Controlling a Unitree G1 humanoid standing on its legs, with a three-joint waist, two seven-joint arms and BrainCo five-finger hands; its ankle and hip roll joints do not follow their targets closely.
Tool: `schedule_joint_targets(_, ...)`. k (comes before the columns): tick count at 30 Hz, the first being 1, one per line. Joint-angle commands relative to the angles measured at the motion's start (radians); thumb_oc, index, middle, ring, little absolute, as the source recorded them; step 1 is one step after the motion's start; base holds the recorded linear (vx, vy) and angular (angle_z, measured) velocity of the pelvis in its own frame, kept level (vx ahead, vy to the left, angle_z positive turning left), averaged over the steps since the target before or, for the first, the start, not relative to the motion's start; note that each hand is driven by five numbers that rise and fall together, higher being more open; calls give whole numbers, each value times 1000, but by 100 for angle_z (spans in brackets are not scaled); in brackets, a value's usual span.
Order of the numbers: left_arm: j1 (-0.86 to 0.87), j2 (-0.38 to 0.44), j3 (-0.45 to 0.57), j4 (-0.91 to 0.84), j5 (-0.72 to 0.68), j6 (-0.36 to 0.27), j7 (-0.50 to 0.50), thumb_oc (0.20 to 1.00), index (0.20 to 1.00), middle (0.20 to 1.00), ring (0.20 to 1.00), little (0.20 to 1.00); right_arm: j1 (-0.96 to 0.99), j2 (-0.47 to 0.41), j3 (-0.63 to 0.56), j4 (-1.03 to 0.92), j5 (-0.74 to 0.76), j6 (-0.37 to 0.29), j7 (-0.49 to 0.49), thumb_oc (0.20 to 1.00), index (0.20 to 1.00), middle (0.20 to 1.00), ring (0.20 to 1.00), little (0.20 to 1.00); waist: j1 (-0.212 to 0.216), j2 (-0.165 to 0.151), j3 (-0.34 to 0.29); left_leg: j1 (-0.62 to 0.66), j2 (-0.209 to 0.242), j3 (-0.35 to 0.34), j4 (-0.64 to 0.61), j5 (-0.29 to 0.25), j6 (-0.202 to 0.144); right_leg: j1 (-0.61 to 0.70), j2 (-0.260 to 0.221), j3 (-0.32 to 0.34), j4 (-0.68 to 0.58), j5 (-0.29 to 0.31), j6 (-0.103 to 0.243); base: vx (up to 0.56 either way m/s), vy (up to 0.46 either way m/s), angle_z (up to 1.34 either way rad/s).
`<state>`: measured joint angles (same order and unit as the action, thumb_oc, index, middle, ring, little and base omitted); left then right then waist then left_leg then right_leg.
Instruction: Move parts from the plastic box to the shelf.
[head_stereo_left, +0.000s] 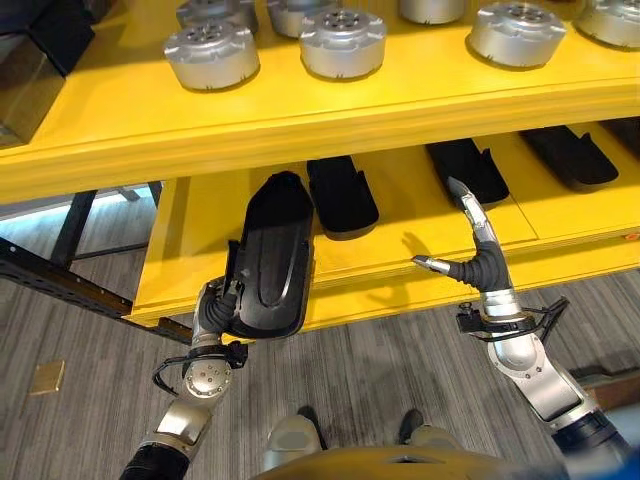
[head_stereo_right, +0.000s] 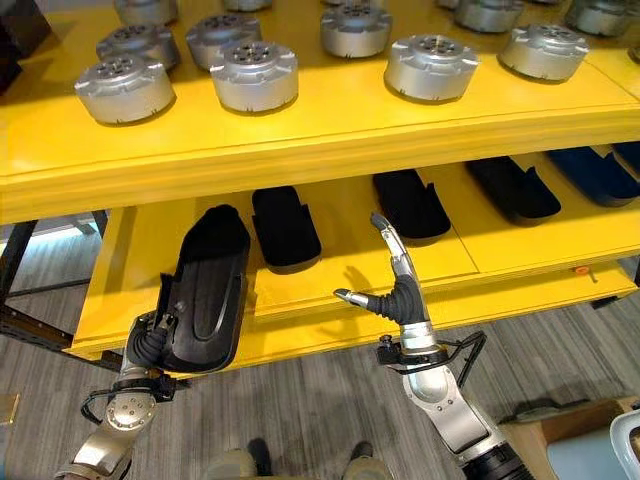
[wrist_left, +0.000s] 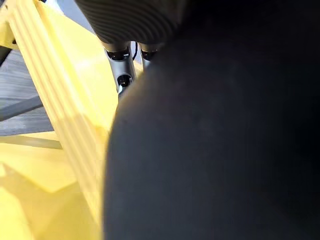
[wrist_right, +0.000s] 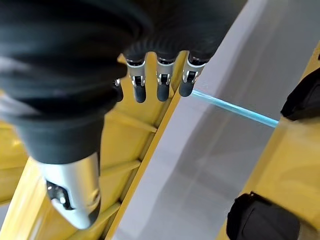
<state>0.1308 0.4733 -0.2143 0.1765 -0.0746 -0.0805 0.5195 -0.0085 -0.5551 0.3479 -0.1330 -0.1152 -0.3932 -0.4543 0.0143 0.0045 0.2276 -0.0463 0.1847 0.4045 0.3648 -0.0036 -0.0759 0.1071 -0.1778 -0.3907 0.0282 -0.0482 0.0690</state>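
1 black part (head_stereo_left: 272, 255) – gripped by L hand (head_stereo_left: 215, 312) | R hand (head_stereo_left: 478, 262) – fingers straight, empty

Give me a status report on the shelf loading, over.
Left hand gripping black part at lower shelf front edge. Right hand open, empty, beside it. Slot left of the shelved black parts looks free.

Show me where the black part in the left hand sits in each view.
Left eye view: the held part stands lower left, over the lower shelf's front edge, left hand below it.
Right eye view: same part, lower left.
Left wrist view: it is the dark mass beside the fingers.
Right wrist view: not in it.
Shared landmark: the yellow shelf edge.
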Motion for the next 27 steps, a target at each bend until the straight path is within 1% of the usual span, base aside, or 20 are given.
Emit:
schedule_joint_targets(1, -53, 21, 31, -57, -18, -46, 3, 200, 200, 200, 200, 200, -27, -15, 2, -28, 93, 14, 49, 1000, 1000, 1000, 1000, 1000, -22, -14, -14, 56, 75, 48, 32, -68, -13, -29, 15, 9, 79, -30, 33, 127, 136, -17)
schedule_joint_targets(2, -52, 20, 35, -53, -22, -47, 7, 200, 200, 200, 200, 200, -15, -16, -8, -32, 153, 21, 87, 1000, 1000, 1000, 1000, 1000, -30, -11, -19, 80, 80, 50, -25, -56, -15, -33, 7, 1, 90, -32, 36, 155, 230, -15)
schedule_joint_targets(3, -45, 19, 41, -54, -20, -52, 10, 200, 200, 200, 200, 200, 12, -14, -22, -40, 197, 21, 114, 1000, 1000, 1000, 1000, 1000, -35, -7, -26, 102, 87, 45, -97, -23, -28, -35, 3, -4, 96, -35, 38, 155, 277, -4)
schedule_joint_targets(4, -38, 13, 50, -52, -23, -54, 7, 200, 200, 200, 200, 200, 40, -15, -40, -45, 185, 9, 125, 1000, 1000, 1000, 1000, 1000, -41, 1, -32, 111, 106, 32, -159, 30, -51, -36, 0, -4, 108, -44, 38, 188, 439, -2)
schedule_joint_targets(5, -29, 5, 57, -43, -22, -68, 18, 200, 200, 200, 200, 200, 59, -20, -47, -51, 181, 4, 133, 1000, 1000, 1000, 1000, 1000, -45, 5, -39, 124, 142, 22, -238, 86, -76, -41, -18, -7, 127, -54, 44, 184, 548, -7)
schedule_joint_targets(6, -20, -4, 57, -33, -20, -80, 29, 200, 200, 200, 200, 200, 68, -17, -45, -49, 174, -4, 134, 1000, 1000, 1000, 1000, 1000, -49, 6, -42, 123, 179, 22, -268, 137, -91, -45, -35, -10, 142, -58, 43, 173, 639, -16)
schedule_joint_targets(7, -14, -9, 57, -28, -22, -87, 35, 200, 200, 200, 200, 200, 72, -20, -51, -46, 166, -7, 130, 1000, 1000, 1000, 1000, 1000, -51, 8, -42, 118, 199, 23, -279, 172, -102, -47, -46, -11, 163, -69, 42, 73, 555, -16)
schedule_joint_targets(8, -14, -12, 53, -20, -24, -94, 41, 200, 200, 200, 200, 200, 70, -22, -49, -41, 165, -9, 123, 1000, 1000, 1000, 1000, 1000, -50, 15, -35, 97, 211, 21, -267, 197, -92, -60, -49, -13, 190, -73, 30, 96, 429, -11)
schedule_joint_targets(9, -16, -14, 52, -14, -22, -97, 44, 200, 200, 200, 200, 200, 68, -25, -53, -38, 178, -9, 129, 1000, 1000, 1000, 1000, 1000, -53, 11, -37, 111, 193, 15, -272, 151, -94, -61, -67, -4, 221, -98, 46, 83, 361, -13)
schedule_joint_targets(10, -21, -16, 53, -8, -14, -94, 45, 200, 200, 200, 200, 200, 65, -23, -58, -35, 188, -2, 128, 1000, 1000, 1000, 1000, 1000, -51, 12, -35, 110, 178, 11, -273, 114, -85, -69, -79, -2, 245, -105, 51, 137, 324, -6)
schedule_joint_targets(12, -34, -18, 43, 8, -8, -86, 41, 200, 200, 200, 200, 200, 65, -16, -64, -21, 166, 22, 87, 1000, 1000, 1000, 1000, 1000, -51, 15, -34, 108, 153, 6, -253, 72, -69, -69, -83, 10, 276, -118, 52, 70, 323, -18)
schedule_joint_targets(13, -42, -20, 44, 18, 1, -88, 36, 200, 200, 200, 200, 200, 65, -12, -75, -14, 165, 31, 64, 1000, 1000, 1000, 1000, 1000, -50, 17, -33, 101, 139, 16, -249, 66, -46, -72, -76, 5, 269, -99, 45, 46, 284, -20)
schedule_joint_targets(15, -40, -11, 42, 16, 6, -75, 31, 200, 200, 200, 200, 200, 70, -2, -94, -6, 170, 33, 50, 1000, 1000, 1000, 1000, 1000, -45, 9, -34, 100, 110, -7, -232, 30, -31, -69, -79, 24, 275, -95, 57, 85, 237, 18)
schedule_joint_targets(18, -29, -5, 48, 11, 15, -68, 34, 200, 200, 200, 200, 200, 90, 14, -117, -21, 175, 35, 67, 1000, 1000, 1000, 1000, 1000, -40, -2, -32, 105, 82, -39, -225, 9, -13, -62, -77, 56, 261, -80, 72, 95, 213, 9)
schedule_joint_targets(21, -8, 6, 62, -2, 5, -71, 42, 200, 200, 200, 200, 200, 118, 20, -131, -43, 162, 23, 91, 1000, 1000, 1000, 1000, 1000, -32, -12, -31, 121, 58, -52, -243, 3, -3, -50, -82, 70, 232, -59, 93, 67, 215, -5)
schedule_joint_targets(23, 9, 13, 71, -15, -3, -73, 39, 200, 200, 200, 200, 200, 132, 20, -139, -54, 177, 17, 126, 1000, 1000, 1000, 1000, 1000, -22, -17, -31, 124, 46, -57, -258, 3, 6, -53, -89, 76, 218, -42, 108, 20, 183, -6)
schedule_joint_targets(27, 6, 21, 69, -26, -12, -71, 34, 200, 200, 200, 200, 200, 110, 10, -118, -63, 149, 5, 150, 1000, 1000, 1000, 1000, 1000, 2, -31, -25, 116, 28, -67, -263, -1, 17, -48, -105, 73, 202, -31, 125, -18, 127, 1)
